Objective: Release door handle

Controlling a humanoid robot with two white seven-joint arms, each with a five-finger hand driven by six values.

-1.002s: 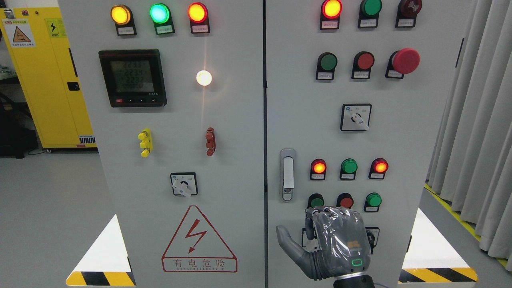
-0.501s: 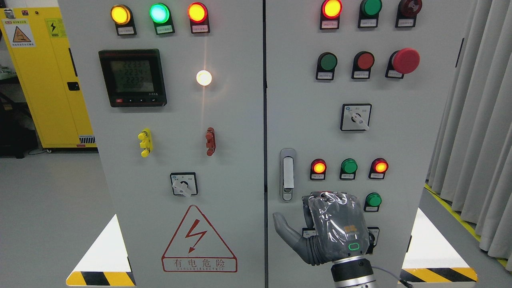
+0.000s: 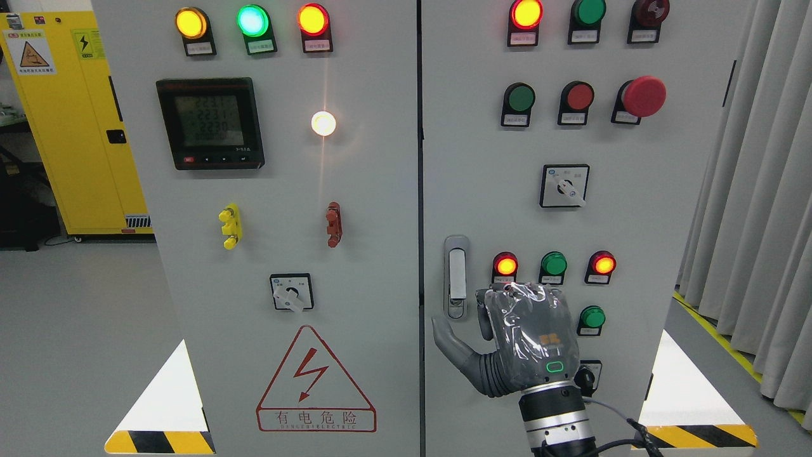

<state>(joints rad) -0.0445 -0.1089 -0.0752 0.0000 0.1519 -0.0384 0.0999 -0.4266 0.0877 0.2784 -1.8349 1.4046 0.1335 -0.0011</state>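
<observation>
The right hand [image 3: 517,339] rose from the bottom edge right of the middle, its back toward the camera and wrapped in clear film. Its fingers were curled at the top and its thumb [image 3: 451,343] stuck out to the left; it held nothing. The hand sat in front of the lower part of the right cabinet door [image 3: 634,209], covering some of the buttons there.

The door handle [image 3: 456,276], a slim silver lever in an upright plate, stood in the lower middle of the frame, just right of the dark seam between the two doors. It was free: the hand was just beside it on the right and a little lower, the thumb tip below its foot, apart from it.

Above the hand a row of three lamps showed, red [image 3: 505,264], green [image 3: 554,263] and red [image 3: 602,264]. A big red push button [image 3: 643,96] stood in the upper right. On the left door [image 3: 368,190] were a black meter [image 3: 210,124] in the upper left and a red warning triangle [image 3: 315,381] at the bottom. A yellow cabinet [image 3: 70,127] stood at the far left, and grey curtains [image 3: 761,190] hung at the right edge.
</observation>
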